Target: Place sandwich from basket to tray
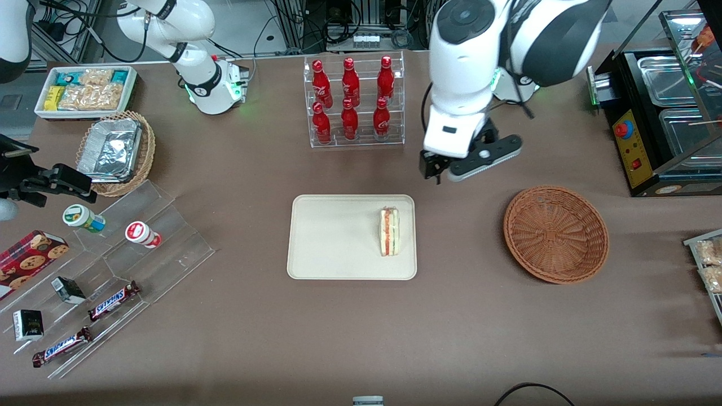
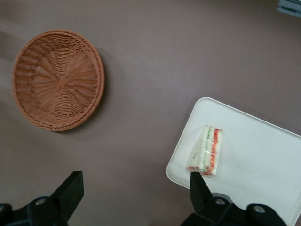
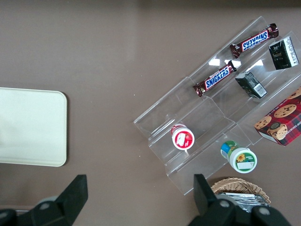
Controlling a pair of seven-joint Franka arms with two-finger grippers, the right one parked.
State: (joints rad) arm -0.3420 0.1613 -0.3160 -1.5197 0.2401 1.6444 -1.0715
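The sandwich (image 1: pixel 389 231) (image 2: pixel 207 150) lies on the cream tray (image 1: pixel 338 237) (image 2: pixel 263 150), near the tray's short edge that faces the basket. The reddish-brown wicker basket (image 1: pixel 555 234) (image 2: pixel 57 80) sits on the table beside the tray, toward the working arm's end, with nothing in it. My gripper (image 1: pixel 434 171) (image 2: pixel 134 178) hangs above the bare table, farther from the front camera than the tray and the basket. It is open, with its fingers spread wide and nothing between them.
A clear rack of red bottles (image 1: pixel 352 101) stands beside the gripper, farther from the front camera than the tray. A black machine (image 1: pixel 660 113) occupies the working arm's end. Toward the parked arm's end are a foil-tray basket (image 1: pixel 115 149), a snack bin (image 1: pixel 84 90) and a stepped acrylic shelf (image 1: pixel 113 265).
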